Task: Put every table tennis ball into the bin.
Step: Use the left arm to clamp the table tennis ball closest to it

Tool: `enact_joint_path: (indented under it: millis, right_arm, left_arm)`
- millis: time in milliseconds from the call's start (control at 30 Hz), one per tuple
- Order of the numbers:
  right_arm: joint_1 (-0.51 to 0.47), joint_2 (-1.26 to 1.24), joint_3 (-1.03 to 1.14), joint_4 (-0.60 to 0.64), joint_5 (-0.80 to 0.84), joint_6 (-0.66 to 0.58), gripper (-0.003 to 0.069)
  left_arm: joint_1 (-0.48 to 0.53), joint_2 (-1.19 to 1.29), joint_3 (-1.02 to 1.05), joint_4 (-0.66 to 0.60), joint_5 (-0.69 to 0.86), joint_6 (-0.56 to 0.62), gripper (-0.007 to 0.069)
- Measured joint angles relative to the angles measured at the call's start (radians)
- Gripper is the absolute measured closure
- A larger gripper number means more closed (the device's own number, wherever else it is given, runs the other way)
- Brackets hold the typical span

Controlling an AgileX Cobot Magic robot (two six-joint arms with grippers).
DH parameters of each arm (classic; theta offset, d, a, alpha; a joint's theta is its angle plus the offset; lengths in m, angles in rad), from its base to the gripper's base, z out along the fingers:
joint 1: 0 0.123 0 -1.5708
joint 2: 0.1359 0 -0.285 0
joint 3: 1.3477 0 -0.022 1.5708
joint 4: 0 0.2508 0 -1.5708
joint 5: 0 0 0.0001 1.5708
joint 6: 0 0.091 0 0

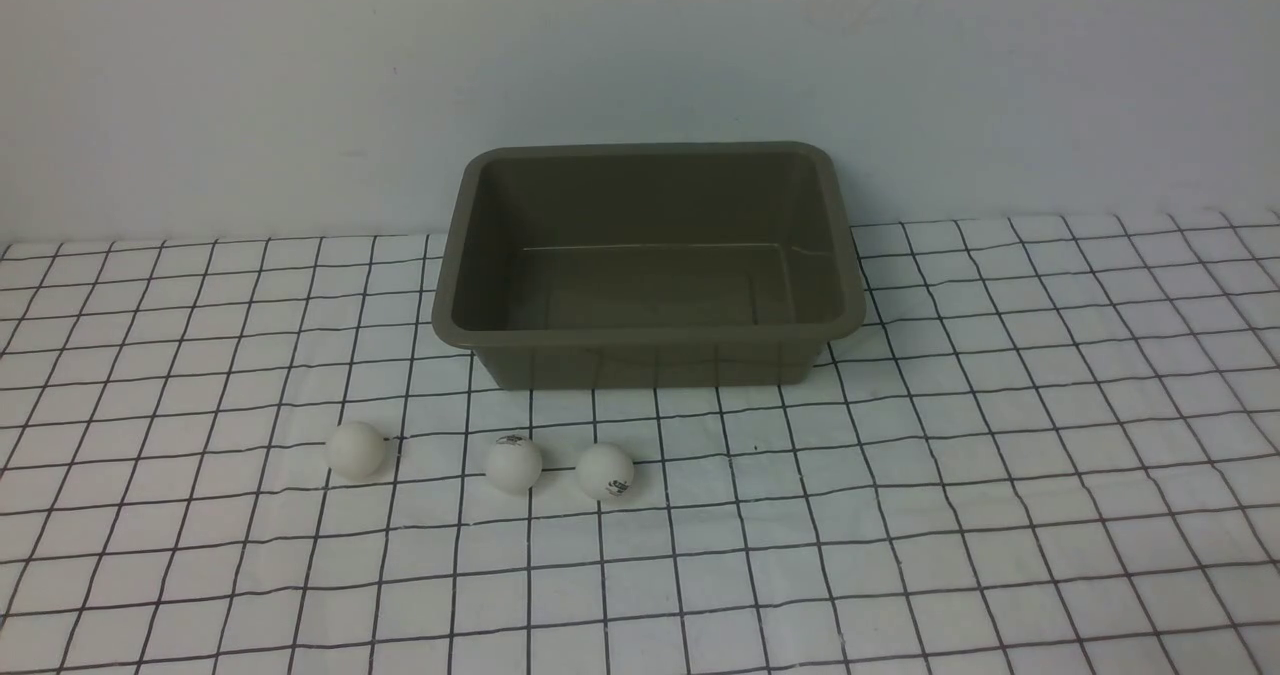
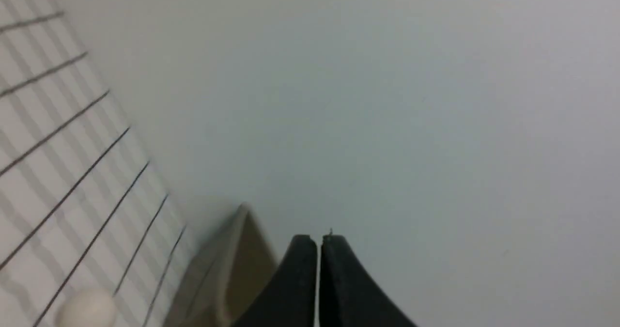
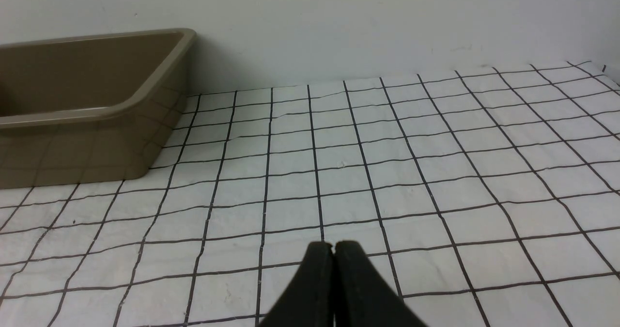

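1. I saw no ball inside the bin (image 1: 650,336).
2. All three table tennis balls (image 1: 514,463) sat in a row on the counter (image 1: 1000,475), at the bin's 7 o'clock.
3. My left pincer (image 2: 318,242) and right pincer (image 3: 333,247) were pressed together, pinching nothing.
4. I judged all three balls were left to do.

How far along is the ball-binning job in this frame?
Done: nothing yet. The bin is empty. In hand: nothing. The left pincer and right pincer are both shut with nothing between them, and neither shows in the front view. Left: all three picks. The left ball, middle ball and right ball lie on the checked cloth in front of the bin.
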Motion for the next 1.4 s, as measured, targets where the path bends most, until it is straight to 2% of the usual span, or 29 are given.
enact_joint_path:
  millis: [100,200,233,300,333,400,500,600,700,900,1067,1167,1233,1333,1400]
  right_arm:
    - [0.0,0.0,0.0,0.0,0.0,0.0,0.0676]
    - [0.0,0.0,0.0,0.0,0.0,0.0,0.0676]
    - [0.0,0.0,0.0,0.0,0.0,0.0,0.0676]
    - [0.0,0.0,0.0,0.0,0.0,0.0,0.0676]
    - [0.0,0.0,0.0,0.0,0.0,0.0,0.0676]
    - [0.0,0.0,0.0,0.0,0.0,0.0,0.0676]
    - [0.0,0.0,0.0,0.0,0.0,0.0,0.0676]
    - [0.0,0.0,0.0,0.0,0.0,0.0,0.0676]
    - [0.0,0.0,0.0,0.0,0.0,0.0,0.0676]
    - [0.0,0.0,0.0,0.0,0.0,0.0,0.0676]
    - [0.0,0.0,0.0,0.0,0.0,0.0,0.0676]
    - [0.0,0.0,0.0,0.0,0.0,0.0,0.0676]
    - [0.0,0.0,0.0,0.0,0.0,0.0,0.0676]
    - [0.0,0.0,0.0,0.0,0.0,0.0,0.0676]
    - [0.0,0.0,0.0,0.0,0.0,0.0,0.0676]
  left_arm:
    - [0.0,0.0,-0.003,0.012,-0.211,-0.003,0.0629]
    - [0.0,0.0,-0.052,0.138,-0.388,0.007,0.0629]
    - [0.0,0.0,-0.098,0.234,-0.441,0.026,0.0629]
    - [0.0,0.0,-0.188,0.411,-0.452,0.06,0.0629]
    - [0.0,0.0,-0.232,0.494,-0.432,0.071,0.0629]
    - [0.0,0.015,-0.375,0.759,-0.292,0.073,0.0629]
    - [0.0,0.088,-0.542,1.046,-0.02,-0.031,0.0629]
    - [0.0,0.146,-0.613,1.16,0.126,-0.116,0.0629]
    - [0.0,0.201,-0.655,1.23,0.206,-0.169,0.0629]
    - [0.0,0.337,-0.684,1.268,0.259,-0.198,0.0628]
    - [-0.012,0.484,-0.684,1.228,0.467,-0.051,0.0628]
    - [-0.044,0.569,-0.684,1.093,0.625,0.123,0.0628]
    - [-0.081,0.622,-0.684,0.948,0.714,0.271,0.0628]
    - [-0.135,0.677,-0.684,0.719,0.759,0.491,0.0628]
    - [-0.159,0.705,-0.696,0.621,0.76,0.579,0.0628]
